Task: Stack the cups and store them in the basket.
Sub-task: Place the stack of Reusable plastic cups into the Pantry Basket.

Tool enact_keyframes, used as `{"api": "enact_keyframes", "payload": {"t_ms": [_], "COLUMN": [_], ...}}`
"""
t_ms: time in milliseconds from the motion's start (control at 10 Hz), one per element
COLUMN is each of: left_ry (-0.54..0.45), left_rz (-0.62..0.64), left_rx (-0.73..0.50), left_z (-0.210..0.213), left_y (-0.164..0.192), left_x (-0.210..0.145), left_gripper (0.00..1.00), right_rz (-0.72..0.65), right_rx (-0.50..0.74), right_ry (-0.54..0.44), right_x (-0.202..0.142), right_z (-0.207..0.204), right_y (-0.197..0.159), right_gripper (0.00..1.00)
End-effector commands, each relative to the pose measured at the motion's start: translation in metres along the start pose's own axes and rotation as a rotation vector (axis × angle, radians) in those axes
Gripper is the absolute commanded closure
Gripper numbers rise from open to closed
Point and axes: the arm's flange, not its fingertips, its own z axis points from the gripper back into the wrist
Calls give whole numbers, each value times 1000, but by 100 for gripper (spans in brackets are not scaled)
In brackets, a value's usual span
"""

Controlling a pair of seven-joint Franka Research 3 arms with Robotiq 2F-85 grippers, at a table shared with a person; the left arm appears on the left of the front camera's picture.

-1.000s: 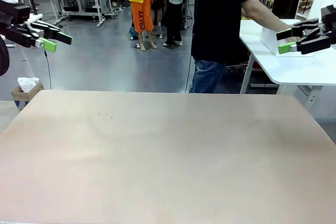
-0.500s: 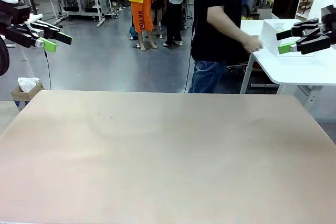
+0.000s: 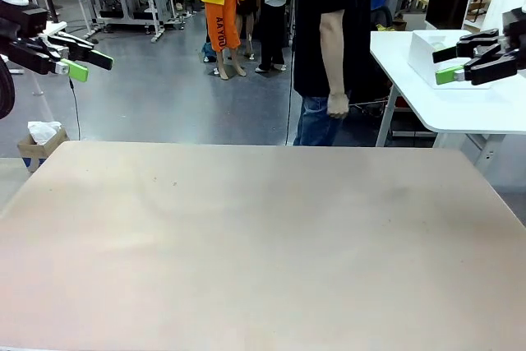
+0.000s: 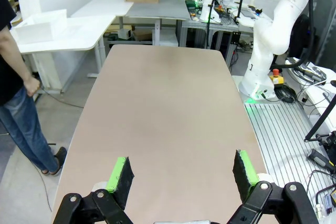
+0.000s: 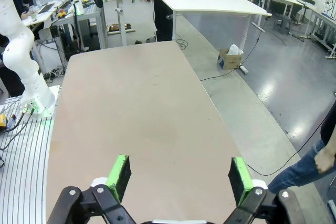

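Jaws on both my grippers stand apart: left gripper point(image 3: 85, 59) upper left of the frame, right gripper point(image 3: 454, 62) upper right. I see the white basket point(image 3: 427, 51) on the side table point(image 3: 460, 113) upper right. A person's hand point(image 3: 337, 105) hangs beyond the tabletop point(image 3: 246, 244).

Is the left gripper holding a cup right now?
No: in its wrist view the left gripper stands wide open, with just the bare table between its green pads.
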Motion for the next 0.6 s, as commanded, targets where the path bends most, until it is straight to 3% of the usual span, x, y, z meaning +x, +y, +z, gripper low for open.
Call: {"api": "enact_keyframes", "payload": {"t_ms": [0, 500], "left_ry": [13, 13], "left_rz": [4, 4], "left_rx": [-7, -7], "left_z": [-1, -1], "left_y": [-2, -2], "left_x": [2, 2], "left_gripper": [0, 0], "right_rz": [-21, -21], "right_rx": [1, 1], "right_ry": [-8, -8], "right_x": [3, 3], "right_z": [0, 0], "right_y": [1, 1], "right_gripper": [0, 0]}}
